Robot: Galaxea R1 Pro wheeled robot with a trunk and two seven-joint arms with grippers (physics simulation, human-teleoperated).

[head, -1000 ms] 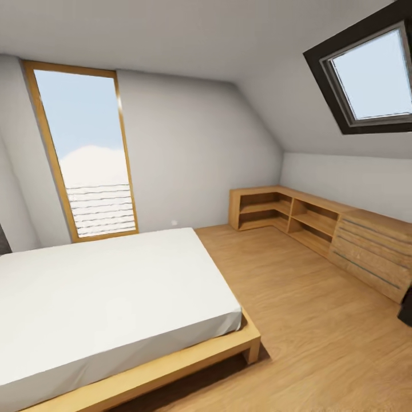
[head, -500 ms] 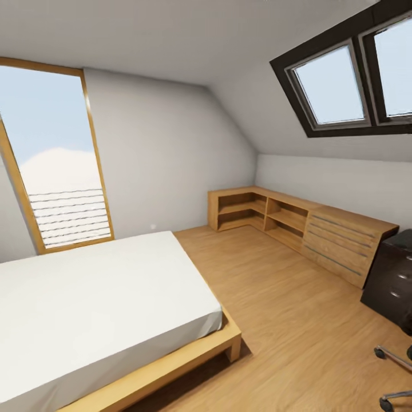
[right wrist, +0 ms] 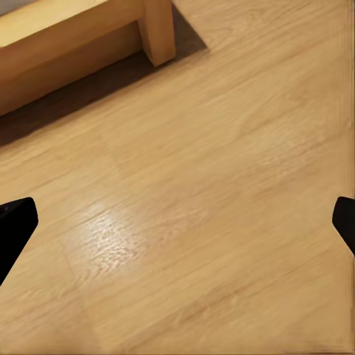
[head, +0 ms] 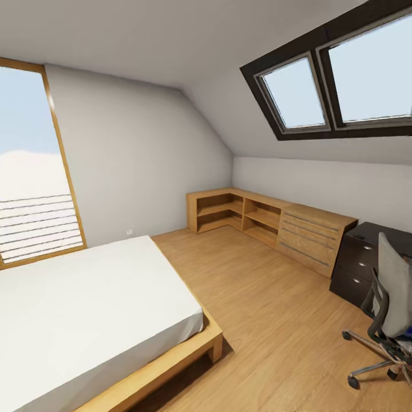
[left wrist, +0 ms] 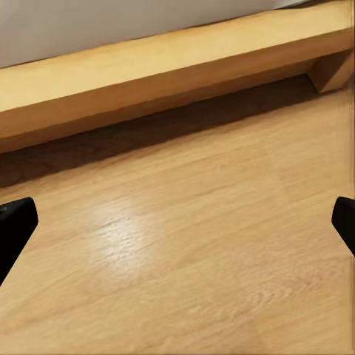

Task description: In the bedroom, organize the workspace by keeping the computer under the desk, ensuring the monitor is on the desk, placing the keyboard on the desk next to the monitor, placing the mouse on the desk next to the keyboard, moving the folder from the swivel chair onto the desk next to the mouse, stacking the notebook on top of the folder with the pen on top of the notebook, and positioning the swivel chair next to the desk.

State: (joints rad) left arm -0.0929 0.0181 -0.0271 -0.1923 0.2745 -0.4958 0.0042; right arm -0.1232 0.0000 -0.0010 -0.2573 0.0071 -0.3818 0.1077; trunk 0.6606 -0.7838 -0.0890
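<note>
Bed (head: 97, 303): at my left, white mattress on a wooden frame.
Dresser (head: 312, 234): along the far wall.
Table (head: 372, 252): black drawer unit beside the dresser.
Swivel chair (head: 389, 309): at my right, near the table.
My left end effector (left wrist: 177, 222): spread wide over bare floor (left wrist: 192, 251).
My right end effector (right wrist: 177, 222): spread wide too.

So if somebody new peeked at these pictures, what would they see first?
Probably the big white bed on its wooden frame, taking up the near left of the room. Next, the dark-framed skylights in the sloping ceiling at upper right and the tall window at far left. At the right edge, the grey swivel chair stands on the wooden floor by the black desk.
</note>
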